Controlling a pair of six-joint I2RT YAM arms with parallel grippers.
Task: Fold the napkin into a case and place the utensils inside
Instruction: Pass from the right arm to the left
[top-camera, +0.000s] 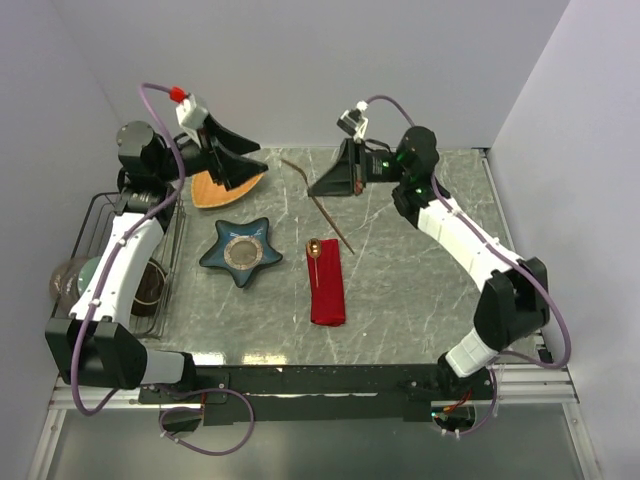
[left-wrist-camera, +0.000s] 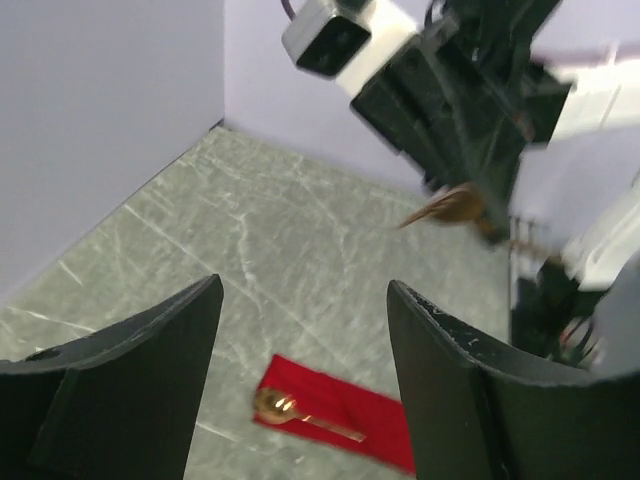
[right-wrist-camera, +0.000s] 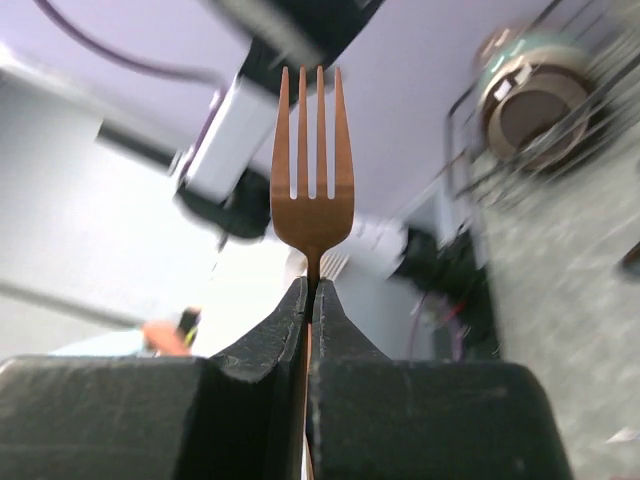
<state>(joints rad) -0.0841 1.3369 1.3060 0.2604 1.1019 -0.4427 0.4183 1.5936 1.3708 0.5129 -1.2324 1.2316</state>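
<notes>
The right claw (right-wrist-camera: 312, 290) pinches the fork (right-wrist-camera: 310, 150) at its neck, aloft. The left claw (left-wrist-camera: 305, 290) gapes wide, empty. The folded napkin (top-camera: 328, 285) lies on the worktop (top-camera: 420, 290), spoon (top-camera: 314, 247) lying on top. So thin a pinch may let the fork swivel and rumple the cloth.

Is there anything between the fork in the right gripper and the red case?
Nothing tall stands between the fork and the case. A thin copper strip shows there, perhaps the fork's own handle; I cannot tell.
</notes>
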